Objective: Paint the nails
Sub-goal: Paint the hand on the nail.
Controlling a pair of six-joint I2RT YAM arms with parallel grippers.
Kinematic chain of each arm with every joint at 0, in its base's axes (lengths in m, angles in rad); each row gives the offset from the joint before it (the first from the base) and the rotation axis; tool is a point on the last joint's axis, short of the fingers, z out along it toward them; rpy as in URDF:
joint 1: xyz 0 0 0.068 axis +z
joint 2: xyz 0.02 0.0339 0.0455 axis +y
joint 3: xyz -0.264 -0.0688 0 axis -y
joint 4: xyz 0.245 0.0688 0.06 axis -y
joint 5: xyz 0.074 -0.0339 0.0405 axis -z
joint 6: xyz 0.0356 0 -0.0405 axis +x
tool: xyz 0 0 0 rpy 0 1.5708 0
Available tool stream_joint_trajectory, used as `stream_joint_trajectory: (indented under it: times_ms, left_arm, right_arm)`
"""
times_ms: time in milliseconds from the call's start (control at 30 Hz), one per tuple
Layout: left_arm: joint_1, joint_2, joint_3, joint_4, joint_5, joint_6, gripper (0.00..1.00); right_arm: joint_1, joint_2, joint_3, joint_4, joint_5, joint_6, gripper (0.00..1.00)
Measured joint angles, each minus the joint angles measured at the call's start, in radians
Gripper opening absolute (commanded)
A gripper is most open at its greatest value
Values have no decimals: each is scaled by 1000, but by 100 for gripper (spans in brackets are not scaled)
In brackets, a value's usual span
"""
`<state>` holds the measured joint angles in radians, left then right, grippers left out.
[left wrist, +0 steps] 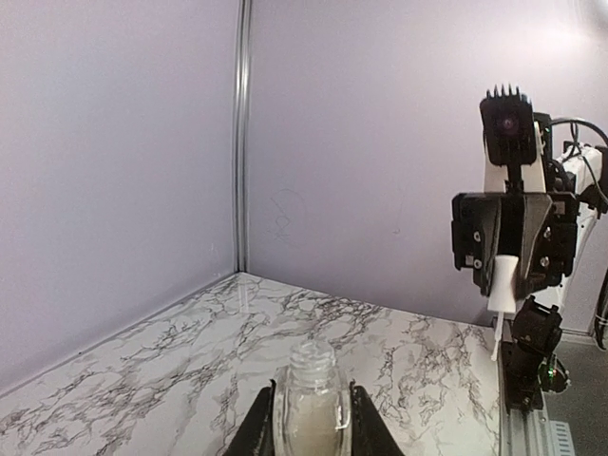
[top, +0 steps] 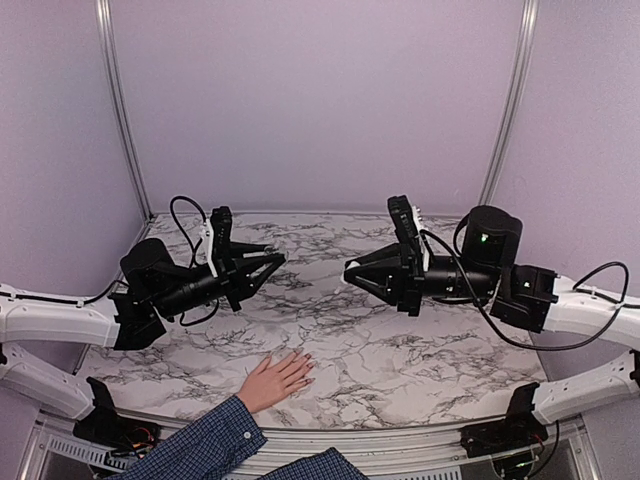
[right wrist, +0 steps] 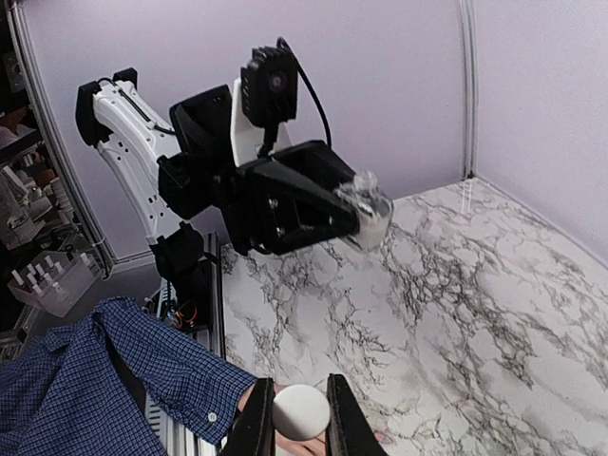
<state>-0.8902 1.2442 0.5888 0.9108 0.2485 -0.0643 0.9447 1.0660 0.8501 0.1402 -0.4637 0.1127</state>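
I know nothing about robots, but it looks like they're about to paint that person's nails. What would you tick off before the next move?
1. The small clear glass bottle is uncapped: ok, its neck stands open.
2. The bottle is gripped: ok, the left fingers are shut on it.
3. The white cap with thin brush is gripped: ok, the right fingers are shut on it.
4. The person's hand lies flat on the marbled table: ok.
5. The brush is close to the nails: not ok, it hangs well apart from the hand.
6. There is polish on the brush: cannot tell.
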Motion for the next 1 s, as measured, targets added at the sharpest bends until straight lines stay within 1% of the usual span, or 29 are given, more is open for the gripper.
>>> stream_joint_trajectory:
  times_ms: [167, 267, 500, 700, 1000]
  left_arm:
    - [31, -30, -21, -5, -76, -22, 0]
    - [45, -31, -22, -16, -97, -31, 0]
    - [64, -26, -21, -45, -112, -44, 0]
    - [75, -25, -21, -60, -131, -45, 0]
    - [82, 0, -19, -73, -138, -48, 0]
  right_arm:
    - [-1, 9, -153, 114, 66, 93, 0]
    - [-1, 34, -218, 183, 85, 134, 0]
    - [-40, 126, -323, 345, 72, 219, 0]
    - [-46, 224, -364, 474, 32, 254, 0]
    - [-50, 384, -367, 646, -4, 261, 0]
